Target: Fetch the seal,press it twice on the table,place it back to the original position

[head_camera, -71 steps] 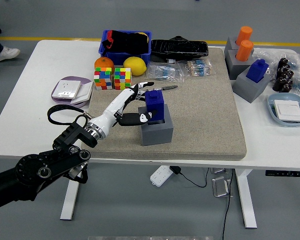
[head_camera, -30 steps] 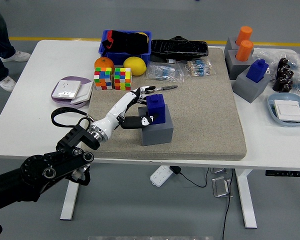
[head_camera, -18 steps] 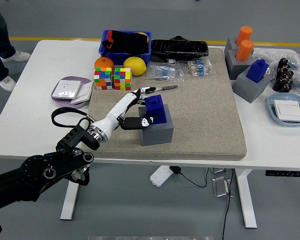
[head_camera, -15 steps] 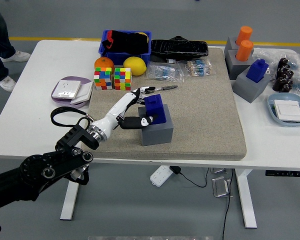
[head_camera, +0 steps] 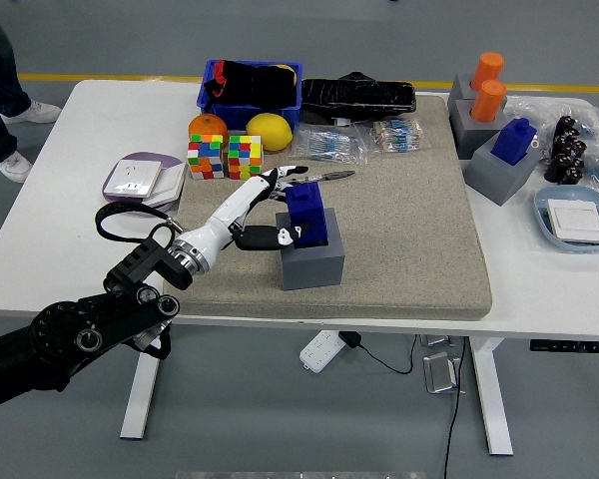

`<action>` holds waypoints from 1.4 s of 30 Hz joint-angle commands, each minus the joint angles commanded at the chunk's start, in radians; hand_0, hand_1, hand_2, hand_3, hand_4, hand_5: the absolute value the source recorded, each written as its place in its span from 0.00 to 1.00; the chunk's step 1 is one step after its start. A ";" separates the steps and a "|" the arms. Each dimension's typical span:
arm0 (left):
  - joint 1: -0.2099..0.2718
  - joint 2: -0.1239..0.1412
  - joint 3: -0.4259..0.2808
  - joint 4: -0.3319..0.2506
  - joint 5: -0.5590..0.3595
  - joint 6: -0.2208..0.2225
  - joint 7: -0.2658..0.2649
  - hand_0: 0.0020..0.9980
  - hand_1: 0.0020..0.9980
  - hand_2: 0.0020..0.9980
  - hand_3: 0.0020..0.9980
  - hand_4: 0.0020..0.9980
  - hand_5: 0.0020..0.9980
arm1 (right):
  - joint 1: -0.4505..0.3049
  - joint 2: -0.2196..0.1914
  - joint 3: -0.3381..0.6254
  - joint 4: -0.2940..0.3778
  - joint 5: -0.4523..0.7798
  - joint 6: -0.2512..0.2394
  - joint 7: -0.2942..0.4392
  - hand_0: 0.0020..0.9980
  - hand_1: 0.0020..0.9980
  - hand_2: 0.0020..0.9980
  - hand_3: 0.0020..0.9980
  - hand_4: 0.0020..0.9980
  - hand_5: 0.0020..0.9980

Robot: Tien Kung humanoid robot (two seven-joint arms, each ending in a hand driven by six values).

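The blue seal (head_camera: 307, 212) stands in its grey holder block (head_camera: 313, 261) on the grey mat (head_camera: 409, 230), left of the middle. My left hand (head_camera: 282, 208) comes in from the lower left and clasps the seal's left side. The white fingers (head_camera: 278, 180) lie along its far top edge and the dark thumb (head_camera: 268, 238) presses its near face. The seal's base sits in the holder's recess. The right arm is out of view.
Two colour cubes (head_camera: 226, 157), an orange (head_camera: 207, 127), a lemon (head_camera: 270, 131) and a blue bin (head_camera: 251, 85) lie behind the hand. More grey holders with orange seals (head_camera: 487, 85) and a blue seal (head_camera: 514, 140) stand far right, beside a blue dish (head_camera: 577, 220). A person's legs (head_camera: 0, 60) show at top left.
The seal and my left hand have shifted slightly left and up; the seal was leaning left in the holder and stands straighter now. The person's legs stay at top left.
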 joint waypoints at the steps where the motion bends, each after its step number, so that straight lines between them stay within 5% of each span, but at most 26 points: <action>1: 0.000 0.001 0.000 -0.001 0.003 -0.002 0.003 0.89 0.57 0.45 0.92 0.64 0.00 | 0.000 0.000 0.000 0.000 0.000 0.000 0.000 0.79 0.70 0.68 0.64 0.77 0.54; 29: -0.010 -0.007 0.017 0.001 0.033 -0.013 0.023 0.89 0.55 0.44 0.91 0.62 0.00 | 0.000 0.002 0.001 0.000 0.001 -0.003 0.005 0.79 0.70 0.68 0.64 0.77 0.54; 42: -0.039 0.023 0.005 -0.034 0.071 -0.031 0.080 0.89 0.54 0.43 0.92 0.62 0.00 | 0.000 -0.001 0.002 0.000 0.001 -0.003 0.006 0.79 0.70 0.68 0.64 0.77 0.54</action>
